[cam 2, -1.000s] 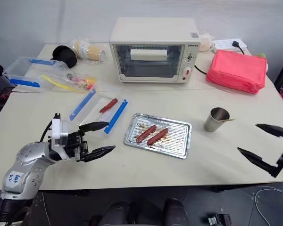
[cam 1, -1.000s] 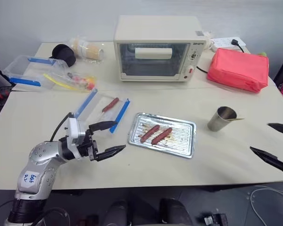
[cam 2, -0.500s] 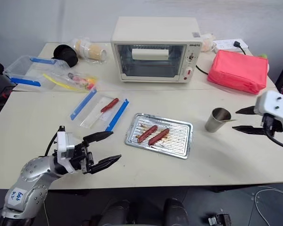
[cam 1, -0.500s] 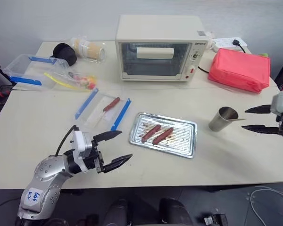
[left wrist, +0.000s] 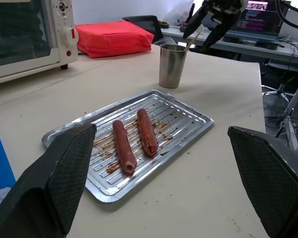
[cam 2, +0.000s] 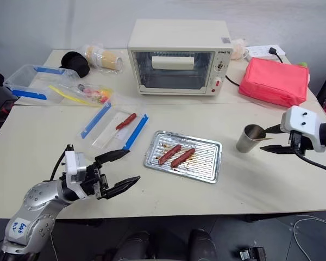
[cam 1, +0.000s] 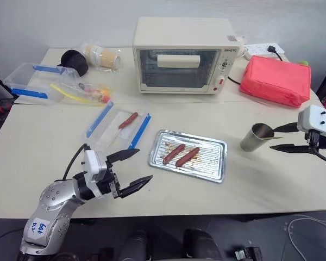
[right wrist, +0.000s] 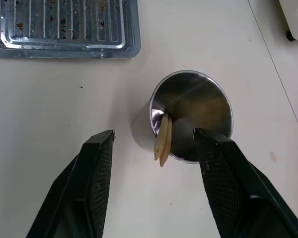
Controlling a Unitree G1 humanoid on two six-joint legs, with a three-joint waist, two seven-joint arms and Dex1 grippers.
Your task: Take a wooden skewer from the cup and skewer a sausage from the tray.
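Note:
The steel cup (cam 1: 255,137) stands on the table to the right of the silver tray (cam 1: 217,144). Wooden skewers (right wrist: 162,140) lean against its rim, their ends poking out toward my right gripper (cam 1: 273,139). That gripper hovers just right of the cup, open, its fingers either side of the skewer ends without touching them. Two reddish-brown sausages (cam 1: 173,153) (cam 1: 186,156) lie side by side in the tray. My left gripper (cam 1: 144,165) is open and empty above the table, left of the tray's near corner.
A cream toaster oven (cam 1: 183,54) stands at the back, with a red pouch (cam 1: 274,79) to its right. A blue-edged zip bag (cam 1: 119,125) holding a small sausage lies left of the tray. Clear bags (cam 1: 49,84) and a black container (cam 1: 74,61) sit at the far left.
My right gripper has come up from the table's right edge to the cup, and its fingers have narrowed around the skewer ends. The left arm has hardly moved.

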